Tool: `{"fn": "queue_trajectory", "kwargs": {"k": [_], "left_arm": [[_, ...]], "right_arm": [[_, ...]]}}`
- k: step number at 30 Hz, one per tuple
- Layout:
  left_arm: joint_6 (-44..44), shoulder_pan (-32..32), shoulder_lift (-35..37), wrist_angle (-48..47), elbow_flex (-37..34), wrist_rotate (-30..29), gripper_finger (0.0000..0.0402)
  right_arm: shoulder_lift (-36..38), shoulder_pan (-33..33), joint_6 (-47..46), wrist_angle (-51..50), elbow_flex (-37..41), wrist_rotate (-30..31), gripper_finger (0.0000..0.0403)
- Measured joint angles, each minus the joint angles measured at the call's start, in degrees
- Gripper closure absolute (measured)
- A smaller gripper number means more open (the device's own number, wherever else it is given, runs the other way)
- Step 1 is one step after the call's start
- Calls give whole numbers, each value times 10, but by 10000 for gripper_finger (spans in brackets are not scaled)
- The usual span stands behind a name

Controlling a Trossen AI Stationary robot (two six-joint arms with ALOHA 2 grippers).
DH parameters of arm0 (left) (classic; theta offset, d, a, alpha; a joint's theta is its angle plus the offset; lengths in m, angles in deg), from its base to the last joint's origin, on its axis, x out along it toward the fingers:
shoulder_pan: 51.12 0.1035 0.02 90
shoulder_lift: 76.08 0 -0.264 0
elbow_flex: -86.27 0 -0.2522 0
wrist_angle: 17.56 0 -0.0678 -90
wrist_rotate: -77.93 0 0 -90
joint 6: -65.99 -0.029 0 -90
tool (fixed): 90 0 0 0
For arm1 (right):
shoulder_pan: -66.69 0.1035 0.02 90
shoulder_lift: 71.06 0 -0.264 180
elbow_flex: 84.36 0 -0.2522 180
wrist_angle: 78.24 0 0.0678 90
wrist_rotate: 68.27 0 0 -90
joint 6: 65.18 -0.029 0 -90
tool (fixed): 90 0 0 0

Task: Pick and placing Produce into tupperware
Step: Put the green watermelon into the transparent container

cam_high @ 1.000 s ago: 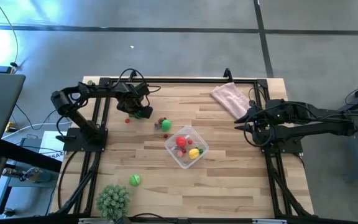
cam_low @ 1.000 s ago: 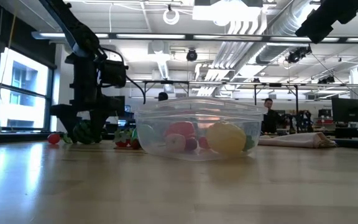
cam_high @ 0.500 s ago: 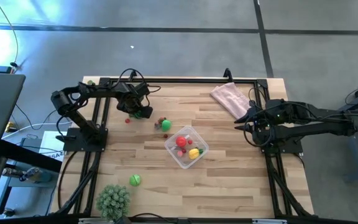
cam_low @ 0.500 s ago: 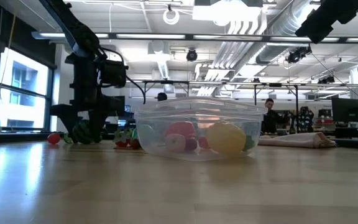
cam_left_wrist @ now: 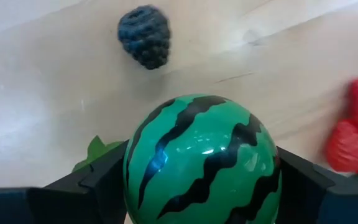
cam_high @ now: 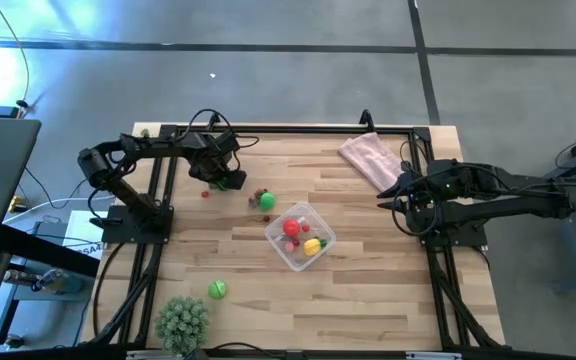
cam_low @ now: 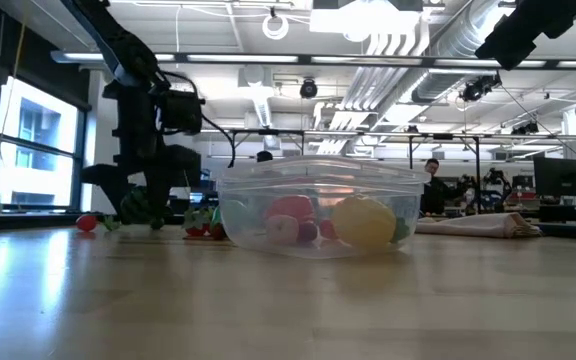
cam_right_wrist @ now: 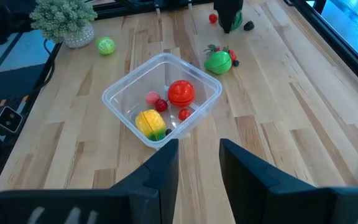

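Observation:
A dark-striped green toy watermelon is just off the table at the far left, with my left gripper pointing down over it and shut on it. A clear tupperware at the table's middle holds a red tomato, a yellow piece and small red bits. Loose produce lies around: a green piece with strawberries, a green ball, a small red piece and a dark berry. My right gripper hangs open at the right, above the table. My left gripper has the watermelon between its two fingers, one finger on each opposite side at the melon's widest part. The fingers come from above, pointing down. The melon's underside is just off the table.
A pink cloth lies at the far right corner. A spiky pale-green ball plant stands at the near left edge. Strawberries lie close beside the melon. Bare wood spans the near middle and right.
My left gripper's fingers have drawn in from either side onto the watermelon; in the low view the gap between them is narrower than a second ago. The melon has come up slightly off the table.

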Motion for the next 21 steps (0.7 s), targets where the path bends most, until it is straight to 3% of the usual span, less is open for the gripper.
{"fn": "queue_trajectory", "kwargs": {"k": [7,10,14,21], "left_arm": [[-13,0,87,8,1,9,93],[-13,-9,133,9,11,16,99],[-13,-45,193,24,33,0,144],[-22,-115,241,24,45,-52,258]], "right_arm": [[0,0,0,0,0,0,297],[0,0,0,0,0,0,297],[0,0,0,0,0,0,297],[0,0,0,0,0,0,297]]}}
